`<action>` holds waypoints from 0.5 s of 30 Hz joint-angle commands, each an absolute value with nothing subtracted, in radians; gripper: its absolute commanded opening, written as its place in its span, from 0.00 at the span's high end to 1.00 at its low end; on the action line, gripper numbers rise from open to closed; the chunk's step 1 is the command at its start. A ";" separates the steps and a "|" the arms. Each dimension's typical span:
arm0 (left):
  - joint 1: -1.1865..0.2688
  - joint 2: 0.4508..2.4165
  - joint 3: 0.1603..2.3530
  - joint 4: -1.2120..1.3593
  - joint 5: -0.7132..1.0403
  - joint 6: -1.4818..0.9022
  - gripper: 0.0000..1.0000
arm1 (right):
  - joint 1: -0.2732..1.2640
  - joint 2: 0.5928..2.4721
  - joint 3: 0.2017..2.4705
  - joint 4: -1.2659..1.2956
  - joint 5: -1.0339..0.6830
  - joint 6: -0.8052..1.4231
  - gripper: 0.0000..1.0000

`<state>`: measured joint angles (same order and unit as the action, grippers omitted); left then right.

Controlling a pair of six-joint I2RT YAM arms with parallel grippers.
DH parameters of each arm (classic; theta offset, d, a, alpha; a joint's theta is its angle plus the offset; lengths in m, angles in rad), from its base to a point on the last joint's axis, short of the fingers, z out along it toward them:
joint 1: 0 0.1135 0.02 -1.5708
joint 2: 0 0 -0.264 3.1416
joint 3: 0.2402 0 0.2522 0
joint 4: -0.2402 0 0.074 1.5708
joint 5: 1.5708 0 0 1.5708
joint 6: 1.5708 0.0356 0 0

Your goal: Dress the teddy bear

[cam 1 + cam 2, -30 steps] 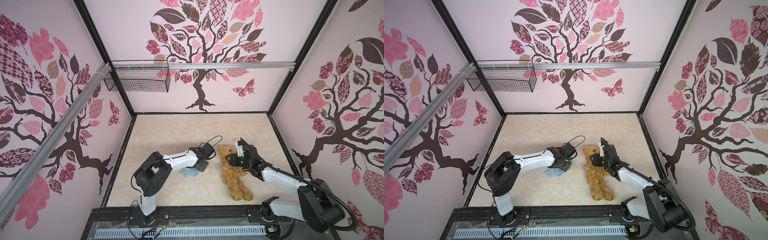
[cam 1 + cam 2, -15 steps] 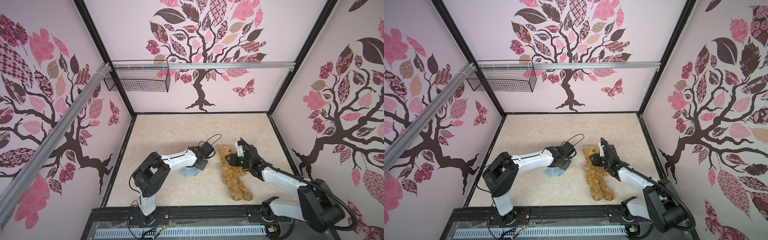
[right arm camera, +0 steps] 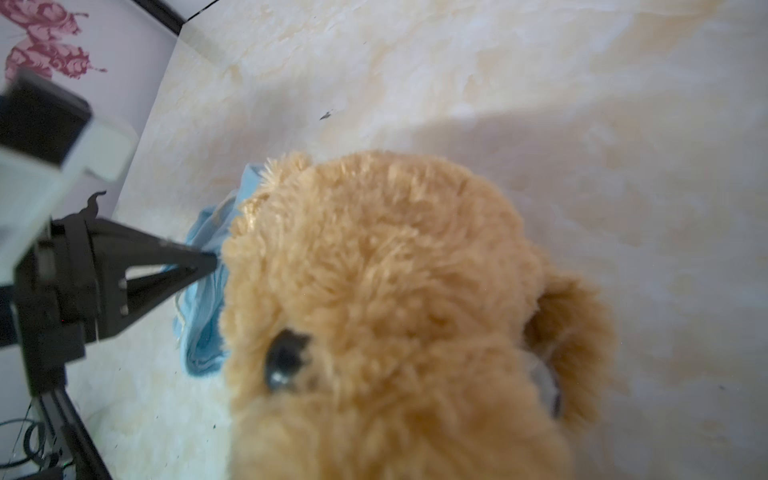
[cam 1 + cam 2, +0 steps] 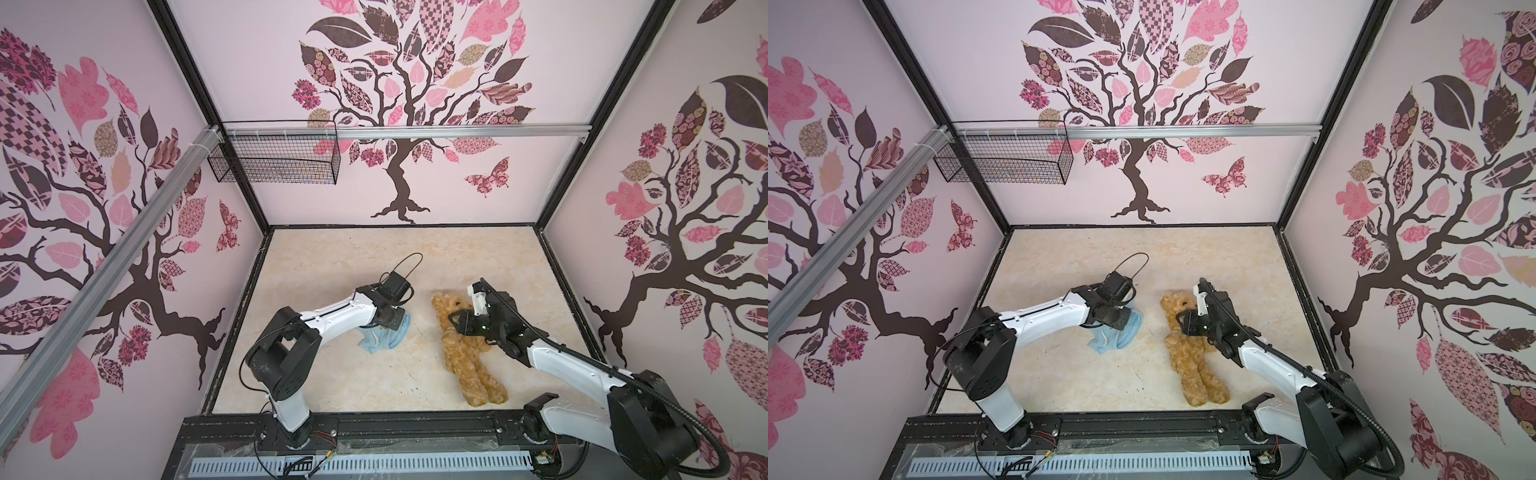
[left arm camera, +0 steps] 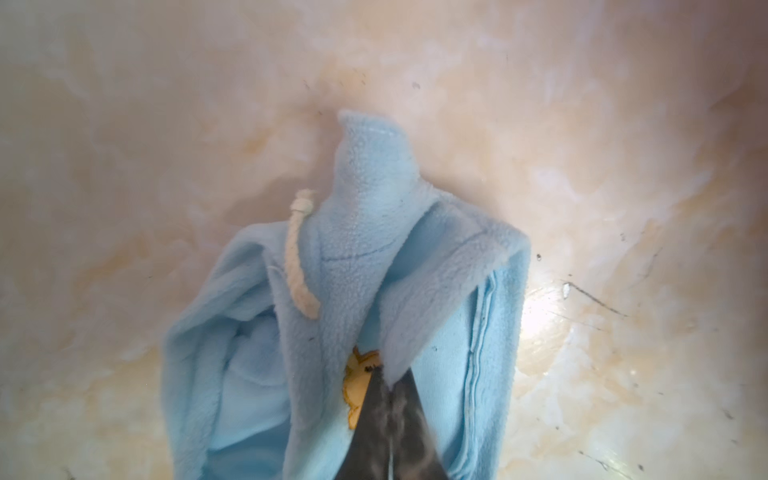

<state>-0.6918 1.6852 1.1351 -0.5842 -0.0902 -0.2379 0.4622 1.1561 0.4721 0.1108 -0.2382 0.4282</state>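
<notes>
Pinched fully shut with the left fingers (image 5: 374,415) on the light blue fleece shirt (image 5: 365,249), crumpled on the desk (image 4: 332,374). Clamped partway with the right fingers (image 4: 464,323) about the neck of the teddy bear (image 4: 465,365), lying right of the shirt, legs nearest.

The teddy bear (image 4: 463,357) is lying on the table (image 4: 353,257), the right gripper (image 4: 456,322) sitting at its neck and the left gripper (image 4: 390,328) resting on a light blue shirt (image 4: 380,343).
</notes>
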 commanded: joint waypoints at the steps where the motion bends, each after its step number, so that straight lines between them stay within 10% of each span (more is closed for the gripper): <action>1: -0.654 1.611 1.096 -0.556 0.037 -0.249 1.00 | 0.557 1.113 0.512 0.020 -0.207 0.373 0.57; 15: -0.559 1.593 1.115 -0.643 0.255 -0.185 1.00 | 0.847 1.257 0.574 0.026 0.029 0.270 0.62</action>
<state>-0.5579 1.5826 1.1236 -0.6334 0.1936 -0.2047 0.8455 1.2175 0.5163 0.0319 -0.0711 0.2871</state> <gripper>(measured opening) 0.048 0.381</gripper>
